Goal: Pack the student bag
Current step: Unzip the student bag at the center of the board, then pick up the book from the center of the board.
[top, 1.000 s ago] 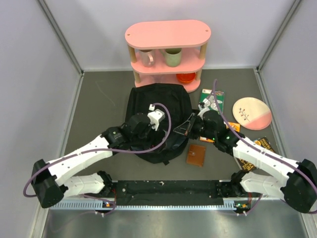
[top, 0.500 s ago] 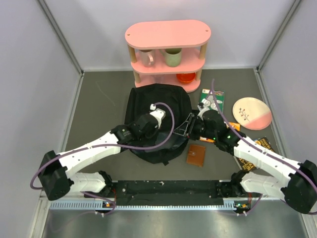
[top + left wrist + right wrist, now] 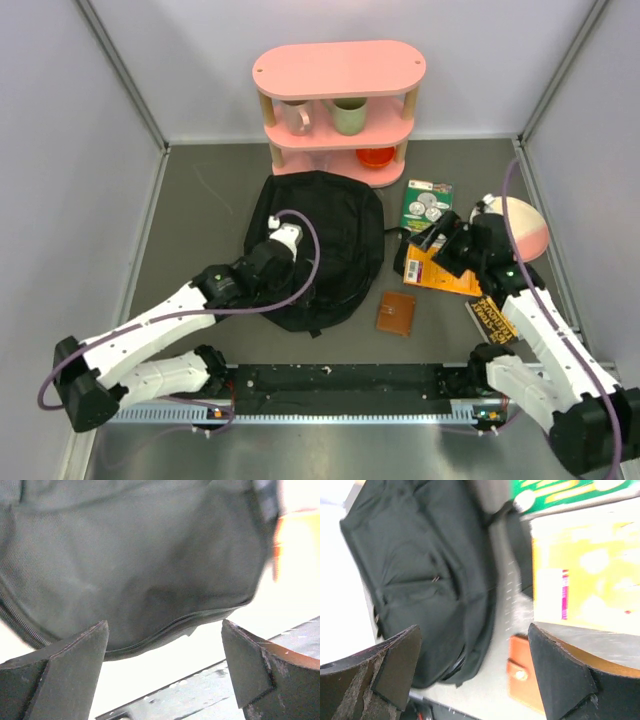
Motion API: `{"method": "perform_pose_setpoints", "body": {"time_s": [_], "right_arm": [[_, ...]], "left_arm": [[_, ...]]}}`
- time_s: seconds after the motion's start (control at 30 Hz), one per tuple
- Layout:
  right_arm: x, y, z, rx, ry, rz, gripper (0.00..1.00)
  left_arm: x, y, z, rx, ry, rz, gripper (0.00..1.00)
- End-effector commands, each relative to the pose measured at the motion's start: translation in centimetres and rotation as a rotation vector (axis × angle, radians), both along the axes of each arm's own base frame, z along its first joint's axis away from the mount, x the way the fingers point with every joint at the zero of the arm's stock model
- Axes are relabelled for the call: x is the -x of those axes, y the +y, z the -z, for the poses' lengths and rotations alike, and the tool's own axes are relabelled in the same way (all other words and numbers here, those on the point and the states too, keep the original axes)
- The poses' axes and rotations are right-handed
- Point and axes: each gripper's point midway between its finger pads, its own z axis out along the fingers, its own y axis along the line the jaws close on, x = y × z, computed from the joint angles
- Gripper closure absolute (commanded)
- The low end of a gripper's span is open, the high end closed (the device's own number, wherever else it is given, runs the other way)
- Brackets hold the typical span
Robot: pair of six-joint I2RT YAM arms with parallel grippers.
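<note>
over the student bag (image 3: 330, 215), 8 o'clock side, the left gripper (image 3: 164, 630) hangs spread. right gripper (image 3: 474, 630), at 3 o'clock from it, gapes empty.

Pale grey walls enclose a dark grey table (image 3: 200, 200) with a pink shelf (image 3: 338, 70).

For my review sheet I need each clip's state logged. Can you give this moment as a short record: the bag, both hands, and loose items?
student bag: lying mid-table, in front of the pink shelf
left hand: open, empty, above the bag
right hand: open, empty, right of the bag, by the orange packet
outside the bag: brown wallet, green card pack, orange packet
packing: nothing held by either hand
</note>
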Motion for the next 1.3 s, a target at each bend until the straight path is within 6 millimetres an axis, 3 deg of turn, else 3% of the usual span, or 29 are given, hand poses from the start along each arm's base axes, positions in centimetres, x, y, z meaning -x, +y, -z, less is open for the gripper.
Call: {"method": "perform_pose_setpoints", "body": {"time_s": [0.0,0.03,0.1,0.13,0.17,0.2,0.23,0.4,0.43,0.47,0.53,0.57,0.6,0.63,0.67,0.7,0.87,0.97,1.13,1.17,1.2,1.27], "right_arm": [[-0.4,-4.3,1.3,0.060,0.042,0.061,0.13],[-0.8,-5.3,1.4,0.067,0.043,0.088,0.13],[-1.9,-7.2,1.2,0.085,0.034,0.140,0.09],[-2.7,-7.2,1.0,0.092,0.037,0.127,0.09],[-3.3,-8.6,1.0,0.101,0.049,0.162,0.09],[-3.7,-8.7,1.0,0.089,0.061,0.155,0.09],[-4.4,-8.8,1.0,0.085,0.075,0.151,0.09],[-7.0,-10.6,1.0,0.092,0.090,0.175,0.10],[-7.7,-10.9,0.7,0.097,0.081,0.184,0.10],[-8.2,-11.2,1.3,0.106,0.095,0.177,0.10],[-9.5,-11.6,0.8,0.119,0.073,0.175,0.10],[-10.0,-11.5,1.0,0.121,0.065,0.158,0.11],[-10.7,-11.7,1.5,0.121,0.079,0.160,0.11],[-11.1,-12.0,2.0,0.123,0.092,0.167,0.11],[-11.5,-12.1,2.2,0.122,0.098,0.170,0.12],[-12.1,-12.5,2.9,0.122,0.118,0.178,0.12],[-13.8,-13.0,4.3,0.108,0.127,0.168,0.13],[-14.6,-13.0,4.8,0.110,0.128,0.149,0.14],[-15.7,-13.1,5.5,0.080,0.130,0.143,0.14],[-15.8,-13.0,6.0,0.072,0.143,0.141,0.14],[-15.8,-12.9,6.4,0.070,0.152,0.139,0.14],[-15.8,-13.1,7.1,0.085,0.160,0.134,0.14]], "left_arm": [[-2.1,-5.8,-9.8,0.338,-0.183,0.089,0.01],[-2.4,-7.1,-12.3,0.389,-0.222,0.143,0.01],[-4.2,-9.8,-14.9,0.414,-0.276,0.197,0.01],[-4.9,-10.9,-15.4,0.414,-0.283,0.222,0.01],[-5.2,-12.3,-15.9,0.420,-0.277,0.261,0.01],[-6.5,-14.0,-14.3,0.382,-0.239,0.274,0.01],[-7.6,-15.4,-16.4,0.403,-0.277,0.288,0.01],[-12.5,-21.7,-14.7,0.391,-0.235,0.337,0.01],[-13.0,-22.5,-14.4,0.395,-0.225,0.342,0.01],[-14.2,-23.2,-12.5,0.379,-0.197,0.337,0.01],[-15.4,-24.8,-12.8,0.420,-0.200,0.352,0.01],[-16.4,-25.5,-11.1,0.417,-0.179,0.349,0.01],[-16.8,-26.2,-11.5,0.439,-0.185,0.359,0.01],[-17.5,-26.6,-11.1,0.439,-0.185,0.351,0.01],[-18.5,-27.0,-9.3,0.420,-0.168,0.340,0.01],[-19.3,-27.3,-9.7,0.427,-0.183,0.331,0.01],[-22.6,-28.2,-7.0,0.496,-0.156,0.290,0.01],[-24.1,-28.1,-5.0,0.513,-0.127,0.264,0.01],[-25.8,-28.8,-3.8,0.560,-0.108,0.249,0.01],[-26.1,-29.0,-2.1,0.549,-0.081,0.243,0.01],[-26.5,-29.5,-2.8,0.570,-0.081,0.248,0.01],[-26.7,-30.0,-0.9,0.565,-0.040,0.248,0.01]]}}
